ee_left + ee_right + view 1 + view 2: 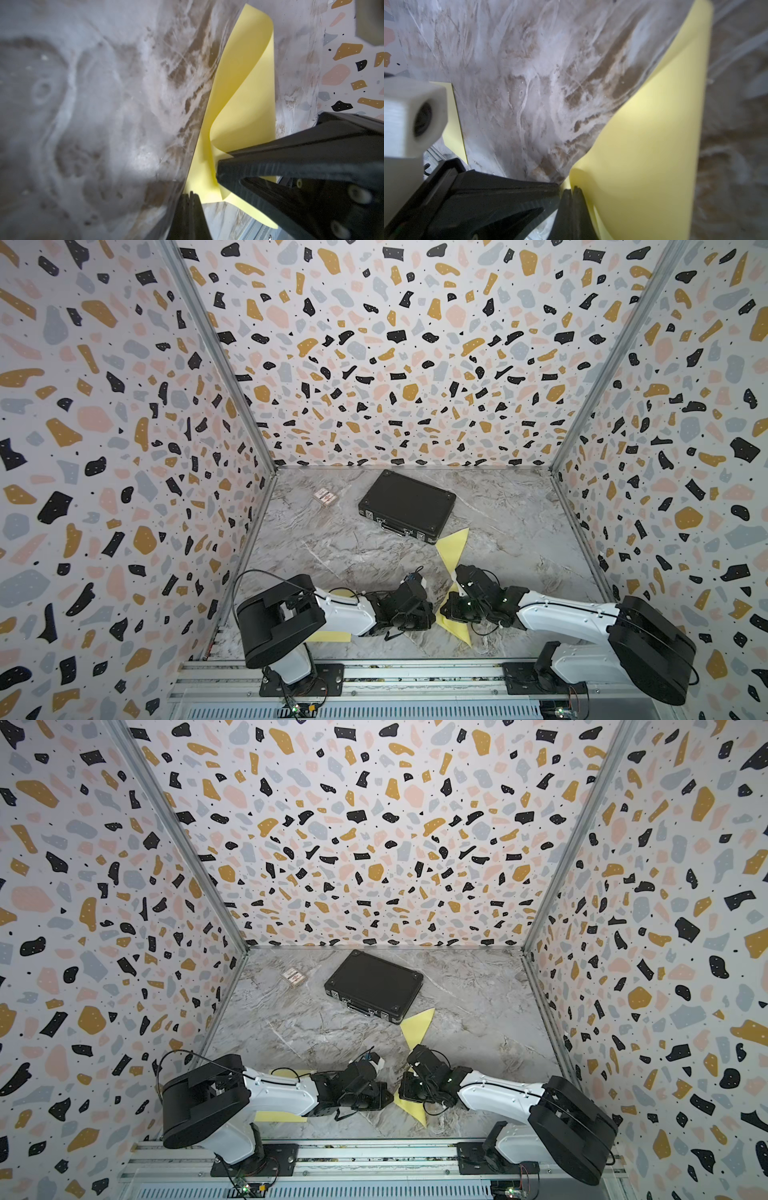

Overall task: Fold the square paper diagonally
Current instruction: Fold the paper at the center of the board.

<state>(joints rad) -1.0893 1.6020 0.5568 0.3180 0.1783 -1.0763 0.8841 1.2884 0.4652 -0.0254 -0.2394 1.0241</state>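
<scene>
Looking down on a yellow square paper (454, 549) lying on the marbled tabletop (332, 539), right of centre toward the front, near a corner of a black carrying case (407, 506). Curling over itself in a soft loop, not yet pressing into a flat, creased triangle. Meeting over its middle: left gripper (191, 194) and right gripper (572, 190), both clamping fully closed, tips touching or just beside the paper's edge. Pinching a layer or merely pressing on it: impossible to tell. Judging the risks from here: springing back open on an early release; sliding across the smooth surface under a sideways push and creasing off the diagonal, corners mismatching; crumpling under uneven pressure; knocking one gripper against the other. Hiding a good deal: the paper's middle and its meeting corners beneath the right arm in both top views; most of a second yellow sheet (332, 637) beneath the left arm; the exact contact points, blurring at the edges of both wrist views. Leaving a small patterned box (325, 496) near the case too small for identifying.
</scene>
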